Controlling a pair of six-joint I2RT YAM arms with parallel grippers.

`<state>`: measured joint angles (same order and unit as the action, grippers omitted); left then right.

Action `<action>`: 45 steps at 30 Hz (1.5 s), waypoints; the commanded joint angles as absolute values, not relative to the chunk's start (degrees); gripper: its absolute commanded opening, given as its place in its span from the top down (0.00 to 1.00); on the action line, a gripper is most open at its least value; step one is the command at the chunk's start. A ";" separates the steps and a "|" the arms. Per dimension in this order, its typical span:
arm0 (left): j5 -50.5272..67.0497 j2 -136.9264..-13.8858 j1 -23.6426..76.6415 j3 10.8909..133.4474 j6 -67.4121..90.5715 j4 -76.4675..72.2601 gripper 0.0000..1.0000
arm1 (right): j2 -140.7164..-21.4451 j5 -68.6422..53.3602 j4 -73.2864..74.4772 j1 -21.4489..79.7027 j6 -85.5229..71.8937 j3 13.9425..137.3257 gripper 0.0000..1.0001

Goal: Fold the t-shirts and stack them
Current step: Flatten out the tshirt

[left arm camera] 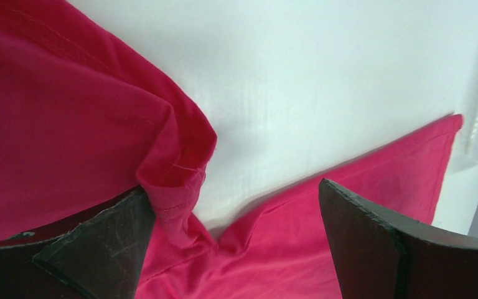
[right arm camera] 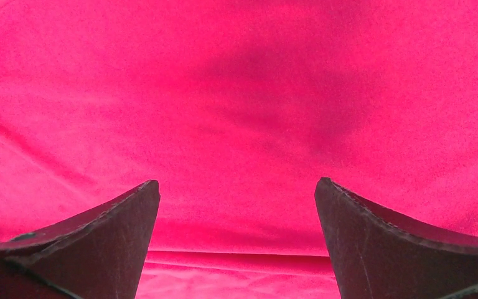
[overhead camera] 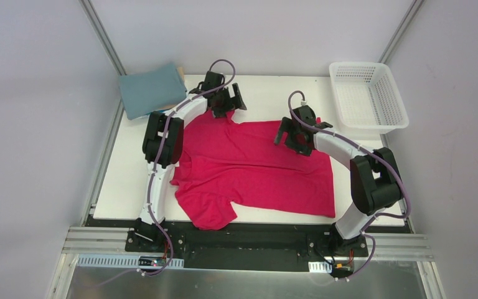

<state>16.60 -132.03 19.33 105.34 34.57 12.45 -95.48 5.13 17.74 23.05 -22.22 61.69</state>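
Honestly, my left gripper [overhead camera: 226, 99] and right gripper [overhead camera: 294, 136] both gape empty over the crimson t-shirt [overhead camera: 255, 168] spread on the table [overhead camera: 261, 93] — closing on that bunched edge [left arm camera: 175, 180] could drag wrinkles into the fold.

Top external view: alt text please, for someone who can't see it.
A crimson-pink t-shirt lies spread unfolded on the white table, with the left gripper and right gripper open over its far side. A folded teal-grey t-shirt sits far left, a white mesh basket far right.

table [overhead camera: 267, 99], crimson shirt [overhead camera: 255, 171], teal shirt [overhead camera: 151, 90], basket [overhead camera: 367, 93]
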 commanded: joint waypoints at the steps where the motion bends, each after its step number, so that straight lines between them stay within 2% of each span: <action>1: 19.33 -135.41 21.39 113.66 36.03 10.98 0.01 | -95.64 6.31 17.98 22.65 -21.58 60.71 0.00; 6: 15.77 -138.32 23.32 118.66 34.34 11.51 0.01 | -95.12 6.58 17.99 22.59 -21.72 59.97 0.00; 11: 4.59 -139.62 24.95 122.38 26.64 14.12 0.01 | -95.02 7.00 17.98 22.49 -21.78 59.66 0.01; 17: 14.59 -142.77 25.12 127.83 21.40 14.67 0.01 | -94.84 7.04 18.05 22.50 -21.84 59.81 0.00; 25: 4.98 -133.15 23.99 117.65 17.91 15.03 0.01 | -93.00 7.25 17.58 22.50 -21.13 60.96 0.00; 29: 0.38 -129.95 23.21 116.61 17.13 15.07 0.01 | -92.74 8.01 17.82 22.45 -21.01 62.44 0.01; 38: 2.51 -126.65 20.05 109.36 21.38 14.94 0.01 | -95.35 9.06 18.62 18.78 -22.90 67.34 0.00; 45: 13.74 -129.04 16.10 105.92 27.18 13.71 0.01 | -103.87 9.67 18.41 14.26 -20.27 74.13 0.01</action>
<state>6.70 -128.51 17.87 107.39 23.18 14.52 -98.98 7.97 18.26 16.19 -21.96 69.67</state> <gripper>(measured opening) 0.990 0.994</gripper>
